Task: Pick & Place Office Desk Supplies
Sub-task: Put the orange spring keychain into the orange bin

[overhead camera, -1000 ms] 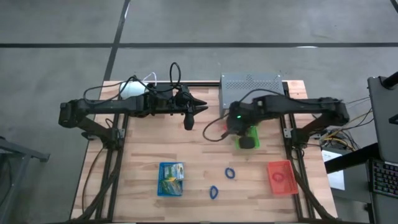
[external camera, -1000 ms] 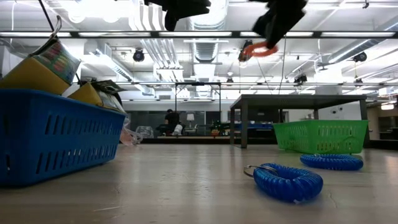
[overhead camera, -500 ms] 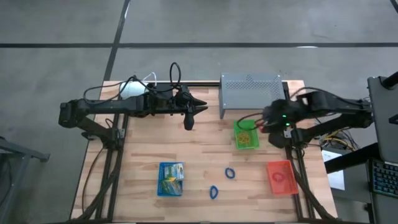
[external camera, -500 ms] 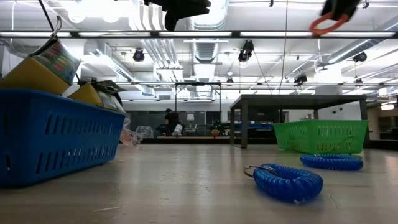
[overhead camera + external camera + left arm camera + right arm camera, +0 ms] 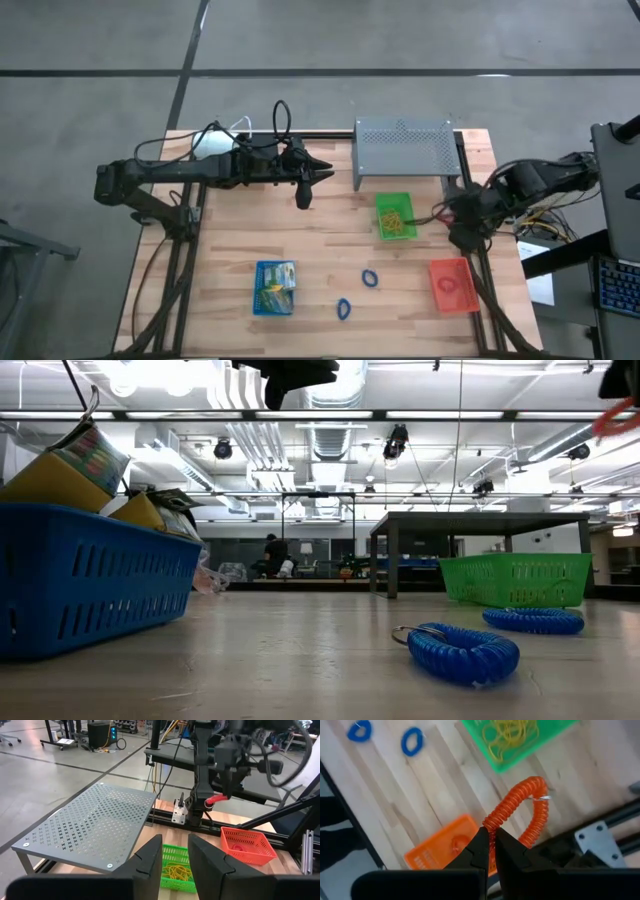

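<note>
While the right end effector (image 5: 491,851) hangs above the tabletop's (image 5: 230,250) right edge with its fingers pinched together on a red-orange coiled plastic loop (image 5: 522,815), the matching red-orange mesh tray (image 5: 451,285) lies at about six o'clock from it in the high view, near but not yet beneath. The loop dangles as an arch from the fingertips, its long axis running away from the wrist. The right arm is plainly the nearer one; the left end effector (image 5: 175,857) waits far off at the back of the tabletop, fingers partly apart and holding nothing.

The red-orange tray already holds one red coil (image 5: 449,290). A small green mesh tray (image 5: 394,216), at nine o'clock from the right end effector, holds a tangle of thin yellow rubber bands (image 5: 176,870). A blue mesh basket (image 5: 274,288) at the front holds green-and-white packets (details too small to read). Two blue coiled loops (image 5: 370,278) lie loose between basket and red-orange tray.
</note>
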